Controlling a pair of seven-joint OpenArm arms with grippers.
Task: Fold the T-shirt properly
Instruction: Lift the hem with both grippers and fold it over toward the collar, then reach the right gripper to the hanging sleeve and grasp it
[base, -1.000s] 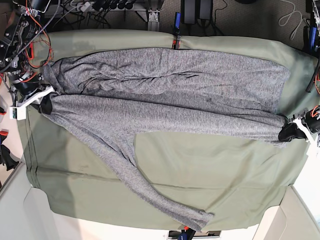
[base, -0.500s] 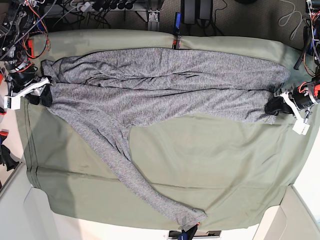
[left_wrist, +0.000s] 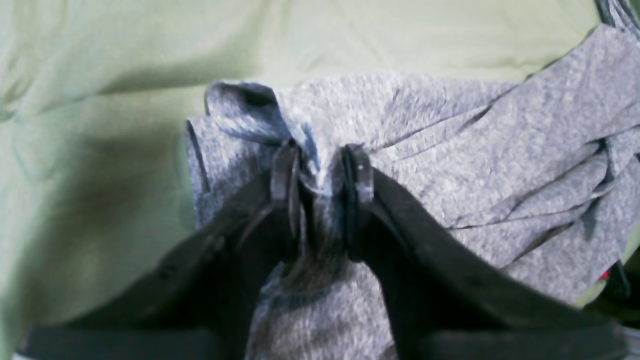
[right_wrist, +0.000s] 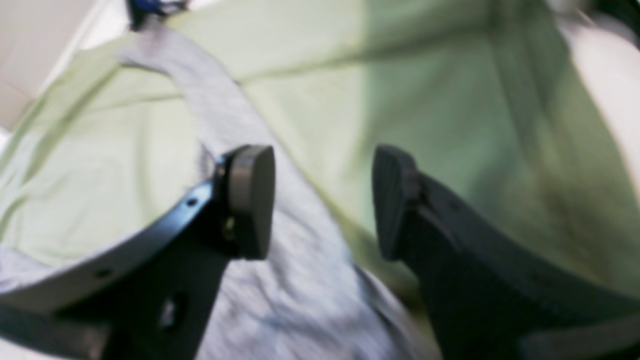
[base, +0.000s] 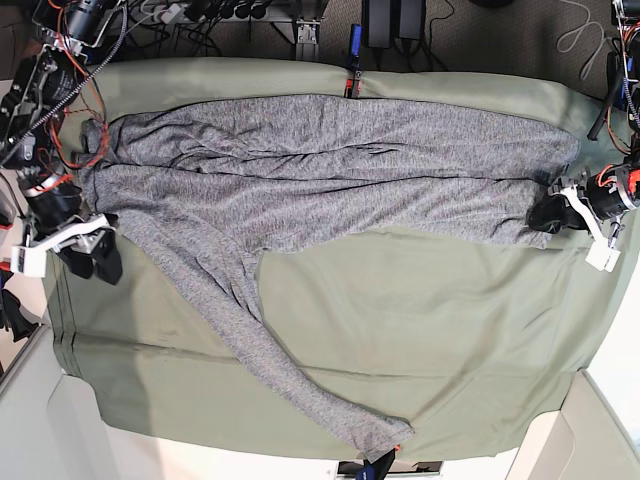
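The T-shirt (base: 330, 170) is spread lengthwise across the olive sheet (base: 400, 320). Its bunched end is straddled by the narrowly parted left pincer (left_wrist: 320, 172); the right pincer (right_wrist: 322, 200) is held wide, empty, beside the loose sleeve (base: 270, 360).

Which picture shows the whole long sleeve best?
The base view: the heather-grey knit T-shirt's long sleeve runs whole, from body to cuff, across the olive-green cloth sheet. The right wrist view shows only a blurry stretch of it. The left wrist view shows bunched fabric, no clear sleeve.
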